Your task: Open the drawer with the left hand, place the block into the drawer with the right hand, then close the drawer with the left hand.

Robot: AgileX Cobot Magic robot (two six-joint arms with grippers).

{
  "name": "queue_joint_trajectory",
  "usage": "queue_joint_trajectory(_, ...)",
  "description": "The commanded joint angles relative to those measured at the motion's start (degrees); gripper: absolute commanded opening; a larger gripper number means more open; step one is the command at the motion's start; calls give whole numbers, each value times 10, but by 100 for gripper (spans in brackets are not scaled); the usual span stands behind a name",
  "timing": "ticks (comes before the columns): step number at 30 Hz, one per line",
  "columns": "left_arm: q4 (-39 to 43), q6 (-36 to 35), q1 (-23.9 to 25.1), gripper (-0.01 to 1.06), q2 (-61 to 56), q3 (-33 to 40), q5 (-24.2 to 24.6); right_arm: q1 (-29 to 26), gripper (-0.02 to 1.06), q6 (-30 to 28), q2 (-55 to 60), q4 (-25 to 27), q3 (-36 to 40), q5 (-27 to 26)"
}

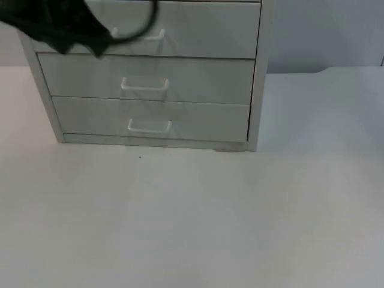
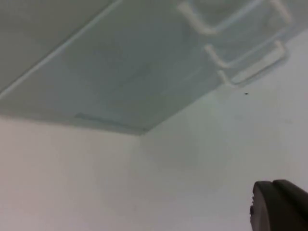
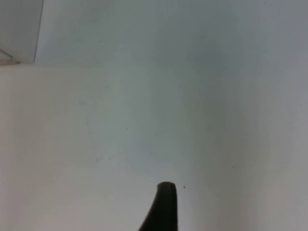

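A white cabinet (image 1: 150,78) with three drawers stands at the back of the table, left of centre. All three drawer fronts sit flush, each with a white bar handle: top (image 1: 157,35), middle (image 1: 144,84), bottom (image 1: 149,126). My left gripper (image 1: 96,45) hangs as a dark blur in front of the top drawer's left part, left of its handle. The left wrist view looks past my left gripper (image 2: 279,207) at the cabinet (image 2: 120,72) and its handles (image 2: 216,31) from the side. My right gripper (image 3: 165,207) is over bare table, with a cabinet corner (image 3: 17,29) far off.
The white table (image 1: 210,222) stretches wide in front of and to the right of the cabinet. A grey partition wall (image 1: 324,30) closes the back. A tiny dark speck (image 1: 140,157) lies just in front of the cabinet.
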Motion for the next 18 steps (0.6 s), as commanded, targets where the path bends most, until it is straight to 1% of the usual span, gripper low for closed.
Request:
queue_joint_trajectory(1, -50, 14, 53, 0, -37, -3, 5, -3, 73, -5, -4, -1, 0, -7)
queue_joint_trajectory(2, -50, 14, 53, 0, -37, -3, 5, -3, 73, -5, -4, -1, 0, -7)
queue_joint_trajectory(4, -69, 17, 105, 0, -66, -3, 6, -3, 73, -5, -5, -1, 0, -8)
queue_joint_trajectory(6, -71, 17, 147, 0, -86, -3, 8, -3, 73, -5, -8, -1, 0, -10)
queue_joint_trajectory(7, -71, 17, 147, 0, -86, -3, 8, -3, 73, -5, -8, -1, 0, -10)
queue_joint_trajectory(10, -83, 4, 205, 0, -111, -3, 12, -3, 73, -5, -9, -1, 0, -10)
queue_joint_trajectory(11, -83, 4, 205, 0, -111, -3, 12, -3, 73, -5, -9, -1, 0, -10)
queue_joint_trajectory(14, -114, 3, 266, 0, -125, -3, 31, -3, 73, -5, -9, -1, 0, -11)
queue_joint_trajectory(15, -114, 3, 279, 0, -126, -3, 37, -3, 73, -5, -9, -1, 0, -11)
queue_joint_trajectory(16, -114, 3, 279, 0, -126, -3, 37, -3, 73, -5, -9, -1, 0, -11)
queue_joint_trajectory(18, -114, 3, 296, 0, -128, -3, 49, -3, 73, -5, -9, 0, 0, -10)
